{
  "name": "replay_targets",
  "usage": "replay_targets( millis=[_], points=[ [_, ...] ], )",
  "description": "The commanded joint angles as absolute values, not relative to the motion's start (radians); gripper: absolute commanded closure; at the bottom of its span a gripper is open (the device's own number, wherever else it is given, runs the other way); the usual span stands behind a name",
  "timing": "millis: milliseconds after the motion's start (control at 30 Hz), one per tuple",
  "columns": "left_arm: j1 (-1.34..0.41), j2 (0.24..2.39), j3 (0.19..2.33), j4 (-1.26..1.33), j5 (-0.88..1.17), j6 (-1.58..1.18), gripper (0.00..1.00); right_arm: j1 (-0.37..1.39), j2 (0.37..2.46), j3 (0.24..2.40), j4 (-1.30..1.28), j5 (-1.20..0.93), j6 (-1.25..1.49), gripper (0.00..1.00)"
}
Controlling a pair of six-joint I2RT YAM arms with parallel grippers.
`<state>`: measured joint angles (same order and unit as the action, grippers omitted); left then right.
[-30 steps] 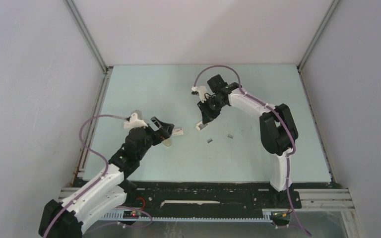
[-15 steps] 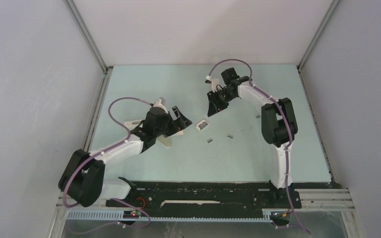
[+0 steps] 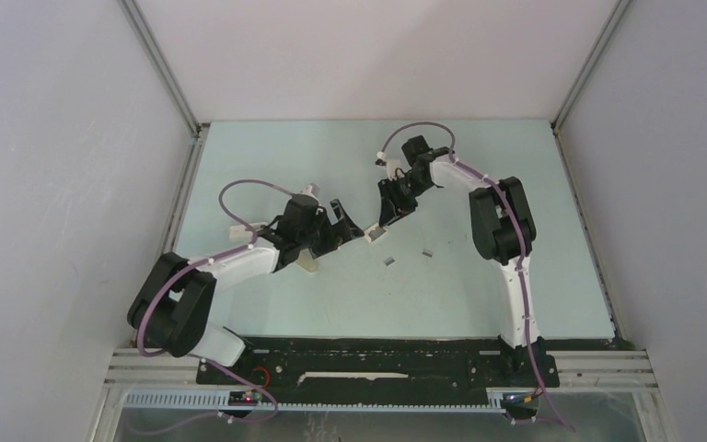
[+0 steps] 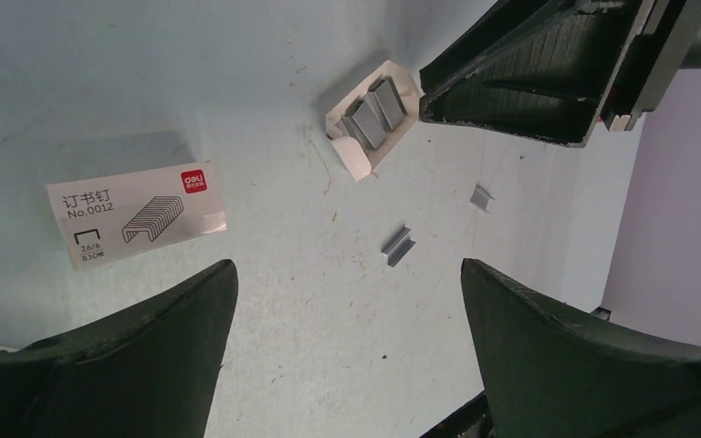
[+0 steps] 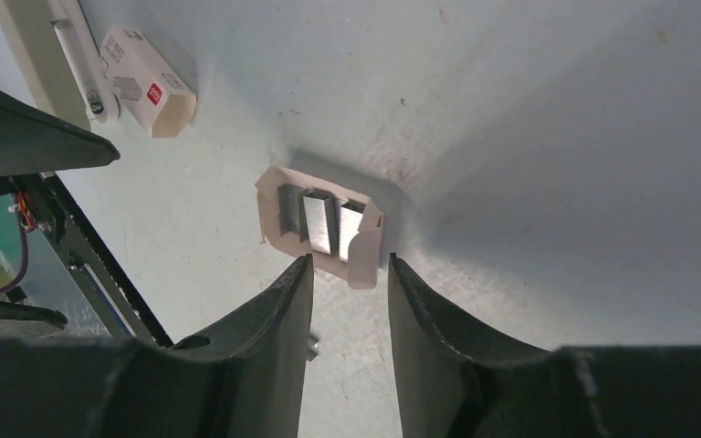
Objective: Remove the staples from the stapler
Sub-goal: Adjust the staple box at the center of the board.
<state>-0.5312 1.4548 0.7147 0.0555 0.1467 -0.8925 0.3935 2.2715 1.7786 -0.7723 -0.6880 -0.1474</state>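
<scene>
Silvery-grey staples [image 4: 397,245] were found loose on the table [image 4: 283,347] beside an open cardboard tray [image 5: 365,251] of strips — the left gripper [image 4: 345,266] was held spread wide and the right gripper [image 5: 349,260] parted over the tray, both empty, presumably so that nothing was disturbed.

Bright, even lighting with soft shadows, sharp focus.

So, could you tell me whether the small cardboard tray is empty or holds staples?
Not empty: the open cardboard tray holds several grey staple blocks lying side by side, visible in both wrist views.
</scene>
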Motion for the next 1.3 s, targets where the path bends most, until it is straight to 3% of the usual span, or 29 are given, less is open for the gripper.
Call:
replay_targets(
  millis=[0,333,633,767,900,1267],
  points=[
    [-0.537,1.471,0.772,0.043,0.163,-0.904,0.03,0.435,2.282,1.820,-0.804,-0.717,-0.137,0.55],
    [-0.537,1.475,0.756,0.035,0.159,-0.915,0.03,0.437,2.279,1.821,-0.805,-0.695,-0.124,0.56],
    [-0.536,1.544,0.869,-0.074,0.153,-0.856,0.13,0.397,2.245,1.788,-0.764,-0.763,-0.088,0.57],
    [-0.530,1.587,0.993,-0.169,0.115,-0.766,0.23,0.357,2.190,1.724,-0.712,-0.842,-0.084,0.61],
    [-0.511,1.649,1.075,-0.206,0.123,-0.715,0.42,0.341,2.126,1.647,-0.662,-0.856,-0.104,0.65],
    [-0.493,1.864,1.287,-0.314,0.148,-0.628,0.72,0.371,2.046,1.427,-0.553,-0.824,-0.014,0.95]
  ],
)
